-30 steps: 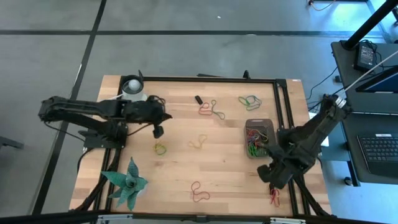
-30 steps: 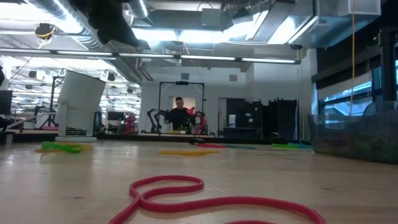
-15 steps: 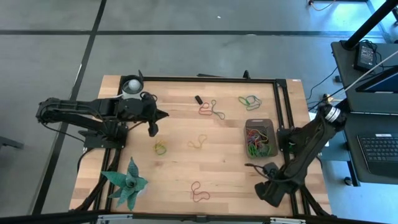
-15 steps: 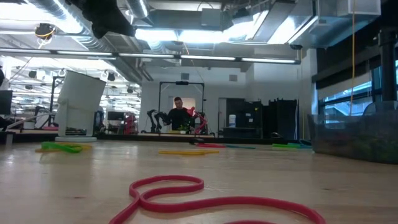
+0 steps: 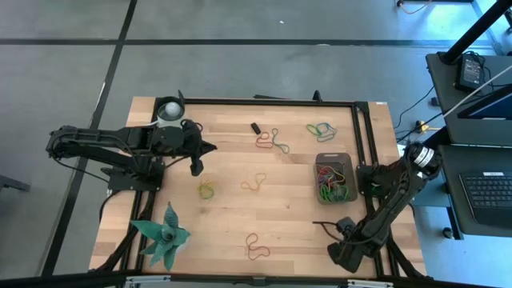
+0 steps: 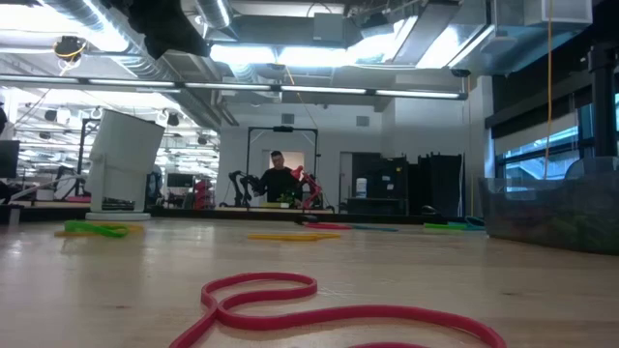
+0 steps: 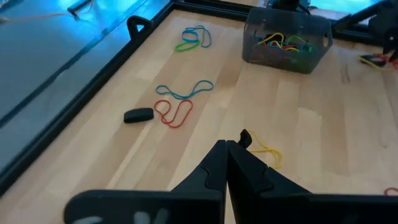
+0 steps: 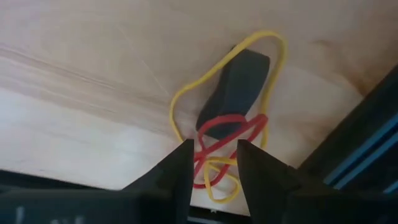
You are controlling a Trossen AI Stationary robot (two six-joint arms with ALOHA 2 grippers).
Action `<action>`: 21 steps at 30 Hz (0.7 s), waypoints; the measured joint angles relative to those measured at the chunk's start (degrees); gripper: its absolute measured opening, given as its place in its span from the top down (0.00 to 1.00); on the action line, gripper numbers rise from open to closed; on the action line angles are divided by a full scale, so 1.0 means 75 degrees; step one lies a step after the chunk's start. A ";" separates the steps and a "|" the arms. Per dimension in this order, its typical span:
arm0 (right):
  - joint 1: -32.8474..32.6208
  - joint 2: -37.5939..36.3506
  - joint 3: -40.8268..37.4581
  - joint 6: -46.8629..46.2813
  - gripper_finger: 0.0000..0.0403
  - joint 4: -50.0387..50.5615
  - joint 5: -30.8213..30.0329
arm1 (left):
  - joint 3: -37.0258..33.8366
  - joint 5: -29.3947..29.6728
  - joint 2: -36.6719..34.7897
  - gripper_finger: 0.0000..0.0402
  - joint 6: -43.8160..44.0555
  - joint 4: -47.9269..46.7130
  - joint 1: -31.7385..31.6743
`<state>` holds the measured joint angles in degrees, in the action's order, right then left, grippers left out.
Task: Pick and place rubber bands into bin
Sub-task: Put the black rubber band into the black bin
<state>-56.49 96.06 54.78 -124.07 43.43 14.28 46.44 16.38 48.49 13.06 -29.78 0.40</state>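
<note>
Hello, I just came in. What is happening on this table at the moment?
Two robot arms are gathering rubber bands into the bin, which already holds several. The right gripper is open, low at the table's near right corner, over a tangle of yellow and red bands lying around a small black piece. The left gripper is shut and empty, above the table's left side. More bands still lie scattered on the wood.

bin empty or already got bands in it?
Not empty. The bin holds a tangle of rubber bands in green, red and yellow, seen in both the high and left wrist views. More lie loose on the table.
</note>
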 joint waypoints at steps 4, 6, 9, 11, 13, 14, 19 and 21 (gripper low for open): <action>0.0001 0.0186 0.0000 0.0009 0.72 -0.0104 -0.0002 | 0.0000 -0.0138 0.0003 0.99 -0.0068 0.0000 0.0000; -0.0001 0.0280 0.0000 0.0016 0.73 -0.0131 -0.0003 | 0.0000 -0.0211 0.0004 0.99 -0.0052 0.0000 0.0000; -0.0050 0.0381 0.0000 0.0008 0.76 -0.0151 0.0000 | 0.0000 -0.0257 0.0004 0.98 -0.0050 0.0001 0.0000; -0.0096 0.0420 0.0000 -0.0023 0.78 -0.0171 -0.0001 | 0.0000 -0.0256 0.0003 0.98 -0.0050 0.0002 0.0000; -0.0120 0.0421 0.0000 -0.0023 0.81 -0.0168 0.0046 | 0.0000 -0.0256 0.0003 0.98 -0.0048 0.0002 0.0000; -0.0141 0.0421 0.0001 -0.0023 0.83 -0.0168 0.0057 | 0.0000 -0.0256 0.0006 0.99 -0.0050 0.0002 0.0000; -0.0154 0.0320 0.0002 -0.0020 0.97 -0.0291 0.0112 | 0.0000 -0.0256 0.0006 0.98 -0.0047 0.0002 0.0000; -0.0154 0.0216 0.0082 -0.0014 0.98 -0.0282 0.0114 | 0.0000 -0.0256 0.0006 0.98 -0.0047 0.0002 0.0000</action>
<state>-57.65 97.68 55.40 -124.18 41.32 15.14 46.44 14.46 48.53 12.71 -29.76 0.40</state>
